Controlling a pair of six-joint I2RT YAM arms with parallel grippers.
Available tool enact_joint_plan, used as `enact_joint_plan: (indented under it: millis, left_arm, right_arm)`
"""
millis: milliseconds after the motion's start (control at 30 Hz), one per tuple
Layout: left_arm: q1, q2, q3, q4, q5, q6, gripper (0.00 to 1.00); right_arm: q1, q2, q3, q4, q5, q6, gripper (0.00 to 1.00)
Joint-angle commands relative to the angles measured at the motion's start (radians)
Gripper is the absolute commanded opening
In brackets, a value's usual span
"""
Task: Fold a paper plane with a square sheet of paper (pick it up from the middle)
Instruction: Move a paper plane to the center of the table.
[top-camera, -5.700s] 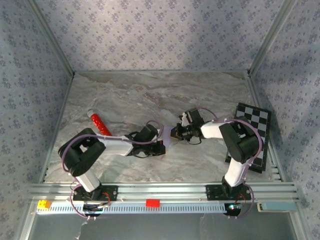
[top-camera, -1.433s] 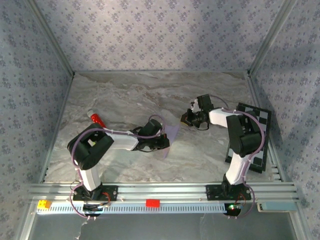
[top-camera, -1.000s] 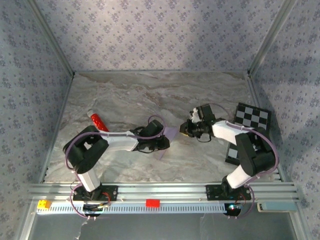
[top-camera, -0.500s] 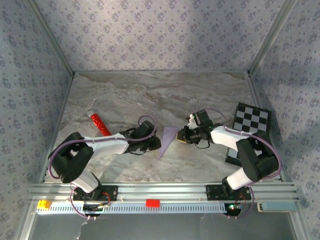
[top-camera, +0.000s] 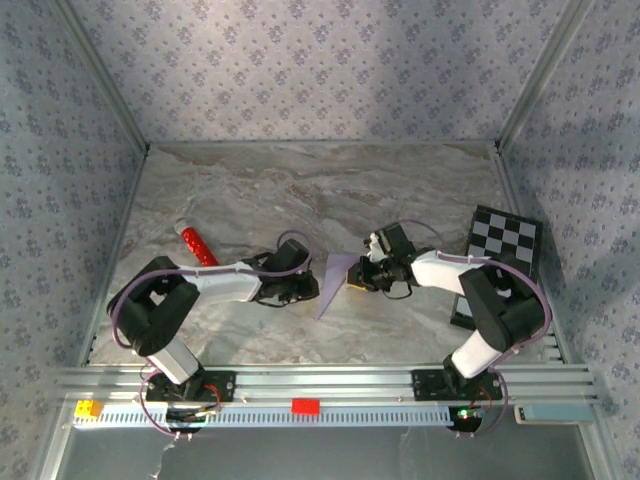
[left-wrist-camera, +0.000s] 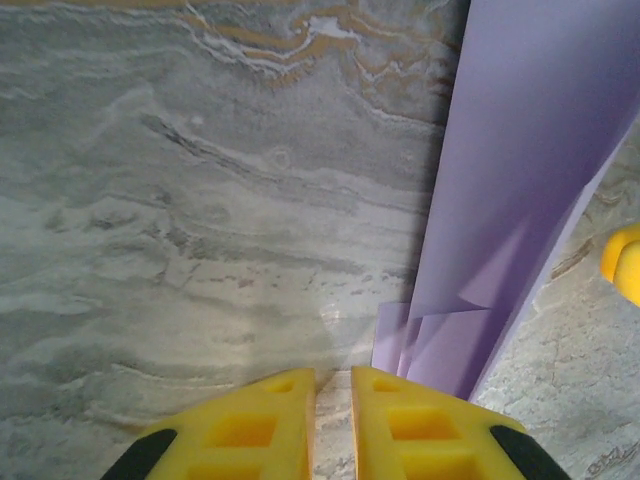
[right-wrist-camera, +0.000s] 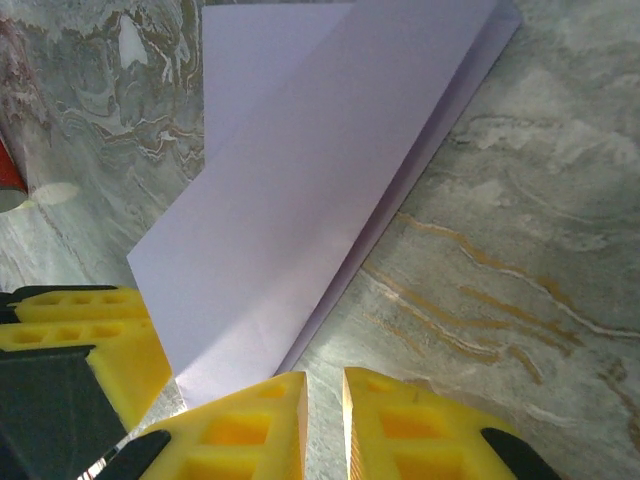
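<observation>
The paper plane (top-camera: 334, 283) is a folded lilac wedge lying flat on the marble table, wide end at the back and point toward the front. In the left wrist view the paper plane (left-wrist-camera: 520, 150) lies just right of my left gripper (left-wrist-camera: 332, 375). Its jaws are nearly closed with only bare table in the thin slit. My left gripper (top-camera: 311, 288) rests at the plane's left edge. My right gripper (top-camera: 356, 277) is at its right edge. The right gripper (right-wrist-camera: 325, 378) is also nearly closed on nothing, its left fingertip at the corner of the paper plane (right-wrist-camera: 300, 200).
A red cylinder (top-camera: 197, 246) lies at the left behind the left arm. A black-and-white checkered board (top-camera: 505, 240) leans at the right wall. Small yellow (top-camera: 88, 408) and red (top-camera: 305, 405) blocks sit on the front rail.
The left gripper has let go of the paper and drawn back a little to the left. The plane now lies flat. The right gripper has moved left and forward up to its edge.
</observation>
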Motion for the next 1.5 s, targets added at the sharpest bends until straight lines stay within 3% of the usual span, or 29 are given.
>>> enact_joint_plan:
  millis: [0, 733, 1033, 1467]
  left_arm:
    - [0.006, 0.019, 0.03, 0.034, 0.048, 0.022, 0.17]
    - [0.007, 0.046, -0.002, 0.161, 0.139, 0.006, 0.25]
    - [-0.002, 0.077, 0.021, 0.11, 0.137, 0.018, 0.35]
    - [-0.025, 0.062, 0.061, 0.019, 0.086, 0.052, 0.39]
  right_arm:
    - [0.009, 0.027, 0.025, 0.004, 0.002, 0.017, 0.18]
    - [0.02, 0.063, 0.017, 0.026, -0.01, 0.024, 0.18]
    - [0.022, 0.075, 0.018, 0.034, -0.019, 0.027, 0.18]
    - [0.024, 0.083, 0.017, 0.039, -0.02, 0.026, 0.18]
